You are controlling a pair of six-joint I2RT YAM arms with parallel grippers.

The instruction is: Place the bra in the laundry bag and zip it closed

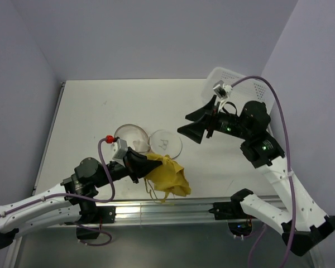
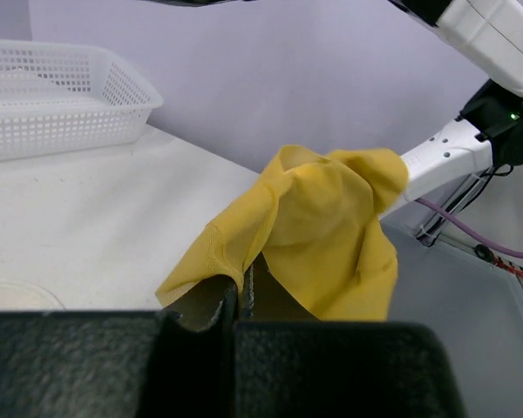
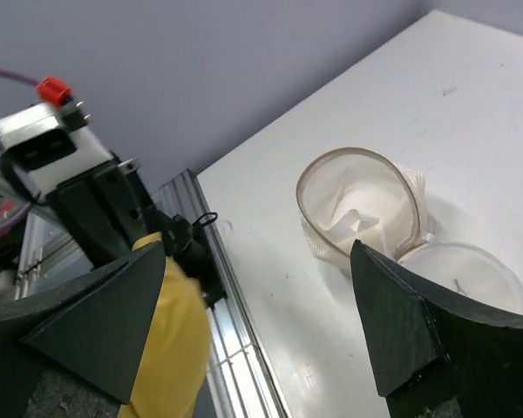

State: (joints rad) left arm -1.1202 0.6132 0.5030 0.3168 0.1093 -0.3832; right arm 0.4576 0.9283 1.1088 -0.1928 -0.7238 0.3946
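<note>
Step in hand: getting bra into bag. Left gripper [image 1: 140,166] clamped on bra [image 1: 168,176] at near table edge. Right gripper [image 1: 196,129] gapes empty, hovers right of laundry bag [image 1: 130,137], which lies unzipped. Next, likely: bring right gripper in, take hold of bra with it too.

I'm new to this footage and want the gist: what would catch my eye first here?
The mustard-yellow bra, bunched in the shut left pincer near the front edge of the table, stands out most. Just behind it, mid-table, the round mesh laundry bag lies open with its lid flapped out beside it. The right pincer hangs open above the table, further right.
</note>
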